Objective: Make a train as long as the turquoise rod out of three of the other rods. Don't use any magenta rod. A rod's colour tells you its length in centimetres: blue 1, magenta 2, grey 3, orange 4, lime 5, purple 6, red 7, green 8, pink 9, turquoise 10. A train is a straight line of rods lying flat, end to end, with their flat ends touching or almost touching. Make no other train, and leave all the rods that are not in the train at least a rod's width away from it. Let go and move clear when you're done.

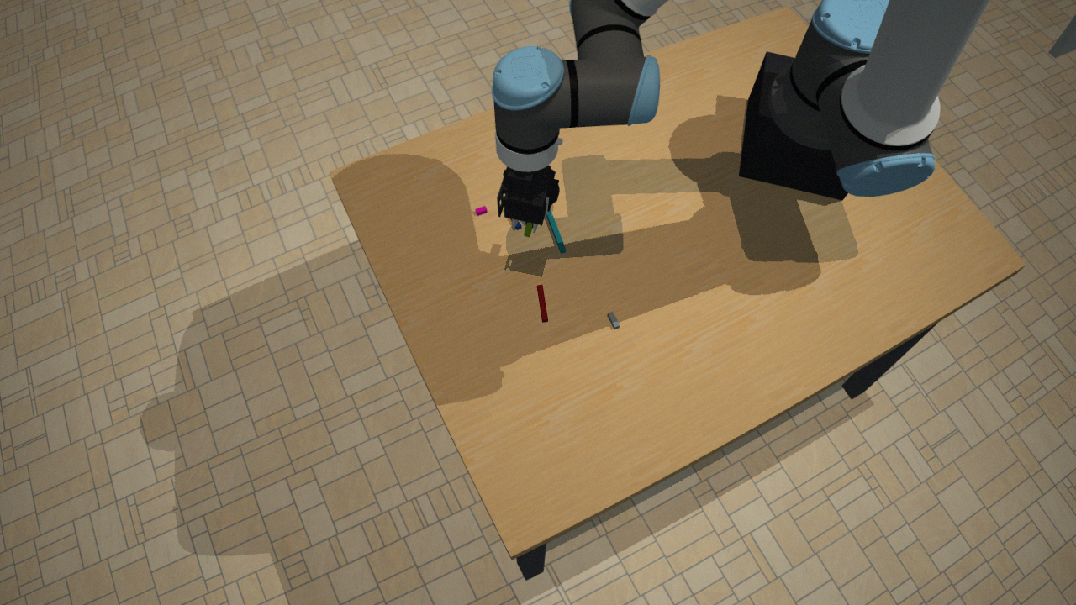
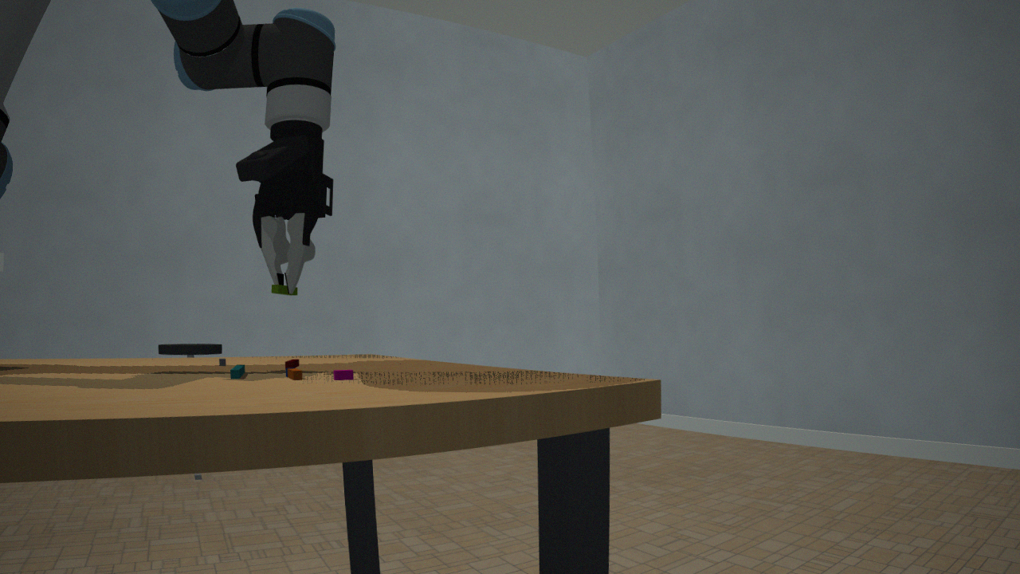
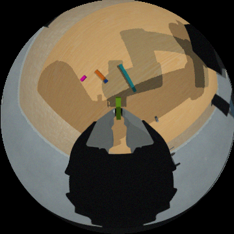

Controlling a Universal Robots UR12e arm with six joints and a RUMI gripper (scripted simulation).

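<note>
My gripper (image 2: 286, 285) (image 3: 118, 108) is shut on the lime rod (image 1: 528, 230) (image 2: 279, 288) (image 3: 118, 103), holding it level, high above the table. The orange rod (image 2: 295, 375) (image 3: 100, 75) and blue rod (image 1: 517, 225) (image 3: 106, 80) lie in line, end to end, touching or almost touching. In the top view my gripper hides the orange rod. The turquoise rod (image 1: 556, 231) (image 2: 237, 371) (image 3: 127, 78) lies to one side of them. The magenta rod (image 1: 480, 210) (image 2: 343, 375) (image 3: 83, 78) lies on their other side.
The red rod (image 1: 542, 302) (image 2: 292, 363) and grey rod (image 1: 613, 320) (image 2: 222, 362) (image 3: 156, 119) lie apart, farther from the arm's current place. The wooden table (image 1: 677, 376) (image 2: 428, 428) carries the arm's black base (image 1: 789, 150). The arm's shadow falls across the rods.
</note>
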